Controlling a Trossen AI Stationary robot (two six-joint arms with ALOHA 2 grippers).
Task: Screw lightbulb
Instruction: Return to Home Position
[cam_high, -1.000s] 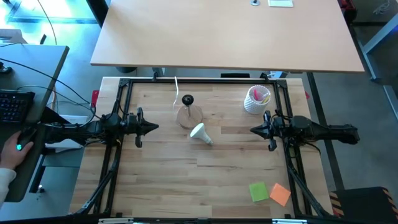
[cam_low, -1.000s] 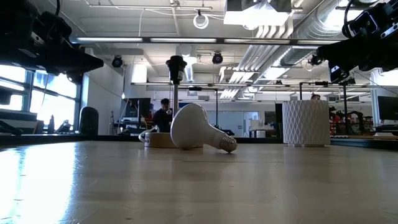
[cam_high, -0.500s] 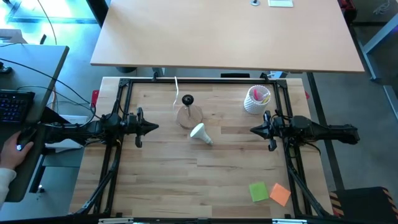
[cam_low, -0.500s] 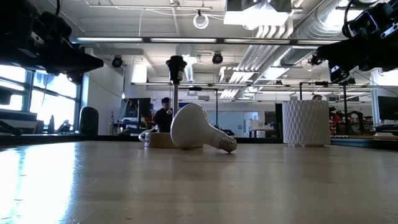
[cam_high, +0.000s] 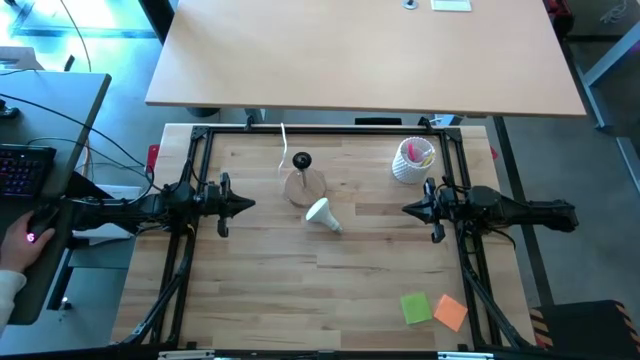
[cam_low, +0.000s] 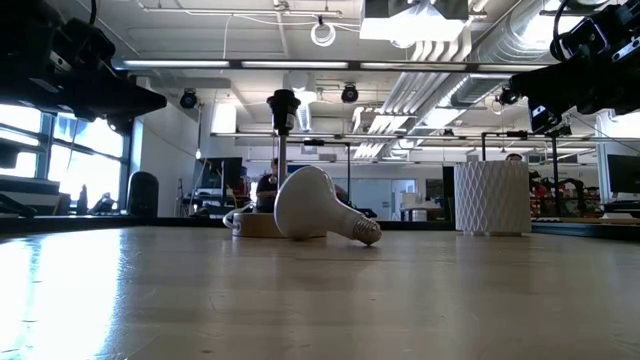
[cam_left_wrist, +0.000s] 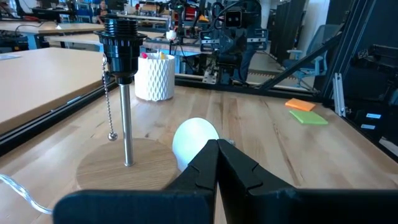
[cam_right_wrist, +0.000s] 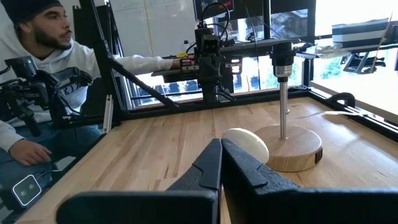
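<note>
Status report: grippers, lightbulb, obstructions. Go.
Left gripper shut, empty, parked left; right gripper shut, empty, parked right. Lightbulb on its side beside lamp base, socket bare. Nothing between it and either gripper.

Bright, even light; ceiling lamps (cam_low: 400, 20) glare at table level.

The tabletop (cam_high: 300, 290) is pale planked wood, smooth and faintly shiny. The lightbulb (cam_left_wrist: 194, 140) looks matt white. The lamp base (cam_left_wrist: 106, 174) is plain wood, its rod (cam_left_wrist: 126, 124) polished metal, its socket (cam_left_wrist: 121, 34) glossy black.
</note>
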